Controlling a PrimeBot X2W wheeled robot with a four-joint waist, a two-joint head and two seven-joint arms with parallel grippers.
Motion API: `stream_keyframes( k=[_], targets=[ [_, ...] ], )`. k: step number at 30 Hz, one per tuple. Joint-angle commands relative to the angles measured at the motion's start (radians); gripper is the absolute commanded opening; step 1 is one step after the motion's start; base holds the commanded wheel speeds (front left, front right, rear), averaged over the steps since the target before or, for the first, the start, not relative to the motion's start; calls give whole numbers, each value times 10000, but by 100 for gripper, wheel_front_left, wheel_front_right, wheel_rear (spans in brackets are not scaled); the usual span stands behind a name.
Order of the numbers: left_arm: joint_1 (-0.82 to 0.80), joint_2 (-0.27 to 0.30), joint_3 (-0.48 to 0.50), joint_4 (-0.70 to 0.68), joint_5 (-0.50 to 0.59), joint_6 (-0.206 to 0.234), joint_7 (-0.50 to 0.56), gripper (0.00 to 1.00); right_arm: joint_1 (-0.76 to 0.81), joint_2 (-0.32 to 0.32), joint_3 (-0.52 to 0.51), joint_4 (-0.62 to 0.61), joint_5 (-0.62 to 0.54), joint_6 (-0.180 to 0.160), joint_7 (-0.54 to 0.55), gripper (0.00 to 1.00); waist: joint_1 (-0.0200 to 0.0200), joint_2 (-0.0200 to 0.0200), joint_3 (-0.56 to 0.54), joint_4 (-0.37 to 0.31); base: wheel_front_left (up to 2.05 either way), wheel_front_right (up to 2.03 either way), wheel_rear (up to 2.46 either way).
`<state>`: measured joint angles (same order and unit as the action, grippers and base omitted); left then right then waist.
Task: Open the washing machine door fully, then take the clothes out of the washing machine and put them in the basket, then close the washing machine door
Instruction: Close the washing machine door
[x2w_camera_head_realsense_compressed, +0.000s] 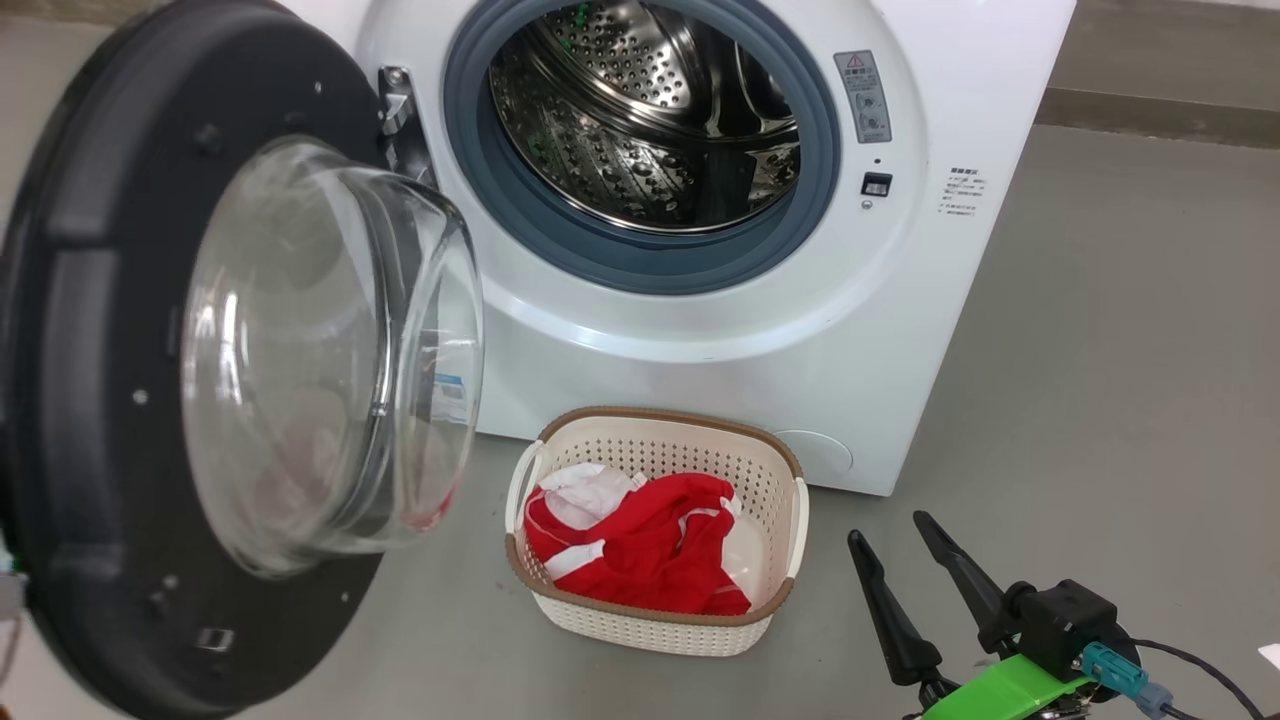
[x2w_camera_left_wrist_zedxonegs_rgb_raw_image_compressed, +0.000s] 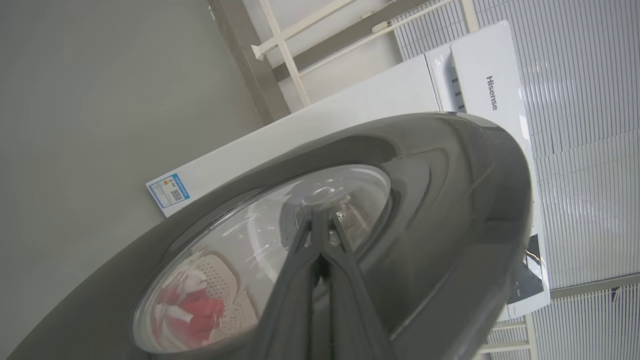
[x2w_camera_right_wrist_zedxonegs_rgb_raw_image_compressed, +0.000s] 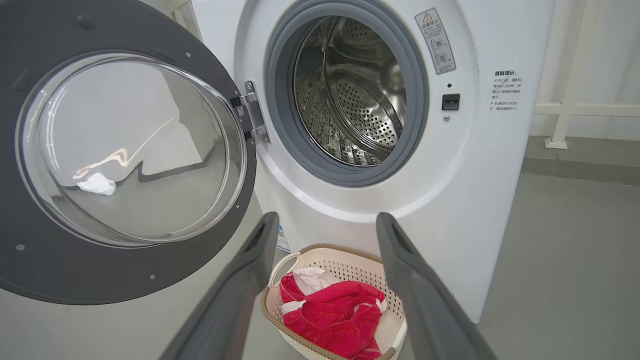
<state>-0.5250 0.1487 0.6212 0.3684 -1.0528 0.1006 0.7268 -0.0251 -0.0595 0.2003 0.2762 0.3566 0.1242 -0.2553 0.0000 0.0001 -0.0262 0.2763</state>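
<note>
The washing machine (x2w_camera_head_realsense_compressed: 700, 370) stands with its door (x2w_camera_head_realsense_compressed: 100, 300) swung wide to the left, the glass bowl (x2w_camera_head_realsense_compressed: 320, 350) facing me. Its steel drum (x2w_camera_head_realsense_compressed: 650, 110) looks bare inside. In front of it on the floor is the basket (x2w_camera_head_realsense_compressed: 660, 415), holding the red and white clothes (x2w_camera_head_realsense_compressed: 650, 550). My right gripper (x2w_camera_head_realsense_compressed: 890, 532) hovers open to the right of the basket, nothing between its fingers. The right wrist view looks past the right gripper (x2w_camera_right_wrist_zedxonegs_rgb_raw_image_compressed: 326, 220) at the basket (x2w_camera_right_wrist_zedxonegs_rgb_raw_image_compressed: 280, 300) and the clothes (x2w_camera_right_wrist_zedxonegs_rgb_raw_image_compressed: 335, 315). My left gripper (x2w_camera_left_wrist_zedxonegs_rgb_raw_image_compressed: 320, 217) is shut, its tips at the outer glass of the door (x2w_camera_left_wrist_zedxonegs_rgb_raw_image_compressed: 450, 200).
Grey floor spreads right of the machine and around the basket. A blue label (x2w_camera_left_wrist_zedxonegs_rgb_raw_image_compressed: 170, 190) marks the machine's low corner. A white rail frame (x2w_camera_right_wrist_zedxonegs_rgb_raw_image_compressed: 565, 110) stands by the wall behind the machine, at its right.
</note>
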Motion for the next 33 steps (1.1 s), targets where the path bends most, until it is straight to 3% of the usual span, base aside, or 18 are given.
stream_keyframes(
  k=[1, 7, 15, 24, 33],
  targets=[
    [238, -65, -29, -789, -219, 170, 337, 0, -443, -13, 160, -223, -20, 65, -65, 100, 0, -1, 3, -37, 0, 0, 0],
    [916, -740, -328, -2361, -568, 694, 753, 0, -470, 12, 159, -182, 1, 65, -65, 100, 0, -1, 32, -149, 0, 0, 0],
    [1592, -966, -939, -3425, -1150, 1127, 590, 0, -534, 31, 121, -200, 7, 65, -65, 100, 0, -1, 88, -391, 0, 0, 0],
    [2274, -982, -2431, -3731, -2888, 1485, -763, 0, -549, 39, 76, -172, -12, 65, -65, 100, 0, -1, 161, -756, 0, 0, 0],
    [2744, -983, -3474, -4217, -3651, 1571, -1695, 0, -618, 44, 132, -110, -30, 65, -65, 100, 0, -1, 264, -1191, 0, 0, 0]
  ],
)
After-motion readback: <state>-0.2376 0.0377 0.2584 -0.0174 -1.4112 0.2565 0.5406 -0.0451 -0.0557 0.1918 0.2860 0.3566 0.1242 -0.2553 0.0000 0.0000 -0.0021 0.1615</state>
